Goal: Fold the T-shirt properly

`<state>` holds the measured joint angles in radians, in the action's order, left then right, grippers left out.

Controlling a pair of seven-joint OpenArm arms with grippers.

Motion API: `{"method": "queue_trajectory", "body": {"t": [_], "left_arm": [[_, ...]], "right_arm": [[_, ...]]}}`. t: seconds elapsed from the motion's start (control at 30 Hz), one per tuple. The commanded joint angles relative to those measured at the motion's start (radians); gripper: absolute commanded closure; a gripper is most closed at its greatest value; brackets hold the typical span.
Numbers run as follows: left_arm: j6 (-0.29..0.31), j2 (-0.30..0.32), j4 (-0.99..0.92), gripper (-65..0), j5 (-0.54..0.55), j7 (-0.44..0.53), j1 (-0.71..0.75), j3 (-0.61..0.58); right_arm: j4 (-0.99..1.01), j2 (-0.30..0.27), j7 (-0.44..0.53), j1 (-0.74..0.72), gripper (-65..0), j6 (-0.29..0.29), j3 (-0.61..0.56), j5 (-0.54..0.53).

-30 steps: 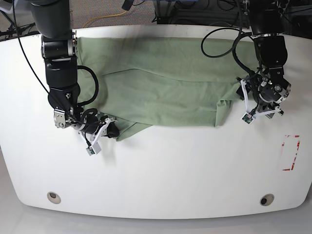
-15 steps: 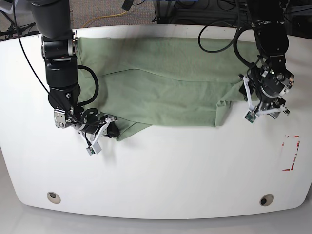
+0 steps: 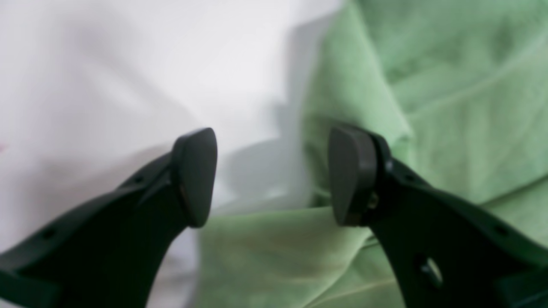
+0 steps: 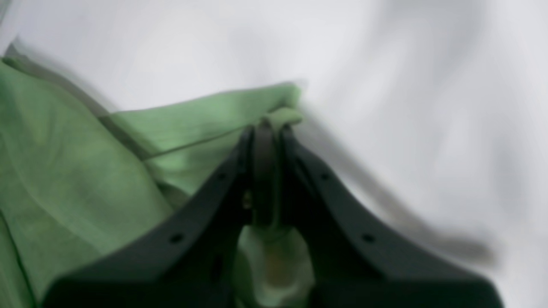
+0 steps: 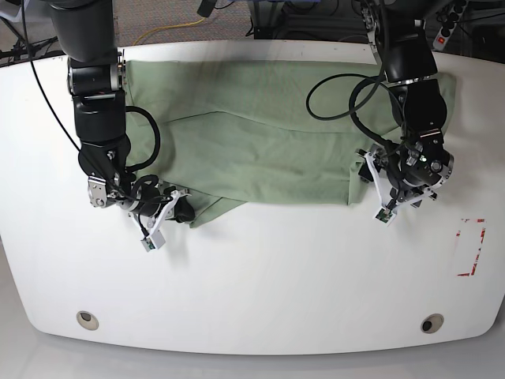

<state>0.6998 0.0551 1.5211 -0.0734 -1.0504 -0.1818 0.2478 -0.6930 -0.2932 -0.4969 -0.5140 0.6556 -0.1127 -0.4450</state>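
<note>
The pale green T-shirt lies spread across the back of the white table, its front edge folded over. My right gripper, at the left of the base view, is shut on the shirt's front left corner. In the right wrist view a small fold of cloth is pinched between the fingertips of the right gripper. My left gripper hovers at the shirt's front right corner. The left gripper is open in its wrist view, one finger over the T-shirt, the other over bare table, gripping nothing.
A red-marked rectangle sits on the table near its right edge. Two round fittings are set near the front edge. Black cables loop over the shirt beside the left arm.
The left arm has swung from beyond the shirt's right edge leftward and forward to its front right corner, jaws still open. The right gripper has not moved.
</note>
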Motion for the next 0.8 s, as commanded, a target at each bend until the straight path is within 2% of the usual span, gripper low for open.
{"method": "queue_trajectory", "body": {"t": [0.0,0.2,0.3,0.53,0.77], "left_arm": [[-0.002,-0.005,-0.009,-38.2,-0.001,0.011,-0.023,0.0],[-0.002,-0.024,-0.041,-38.1,-0.001,0.011,-0.017,-0.002],[-0.002,-0.022,-0.077,-36.8,-0.001,0.011,-0.017,-0.04],[-0.002,-0.019,-0.118,-4.3,-0.006,0.014,-0.017,-0.08],[-0.002,-0.013,0.062,-3.5,-0.012,0.009,-0.002,-0.083]], "right_arm": [[-0.011,-0.01,-0.007,-0.024,0.0,0.003,0.003,0.01],[-0.011,-0.01,-0.007,-0.024,0.0,0.005,0.003,0.01],[-0.011,-0.01,-0.006,-0.024,0.0,0.005,0.003,0.01],[-0.011,-0.01,-0.006,-0.024,0.0,0.005,0.003,0.01],[-0.011,-0.01,-0.006,-0.024,0.0,0.005,0.003,0.01]]}}
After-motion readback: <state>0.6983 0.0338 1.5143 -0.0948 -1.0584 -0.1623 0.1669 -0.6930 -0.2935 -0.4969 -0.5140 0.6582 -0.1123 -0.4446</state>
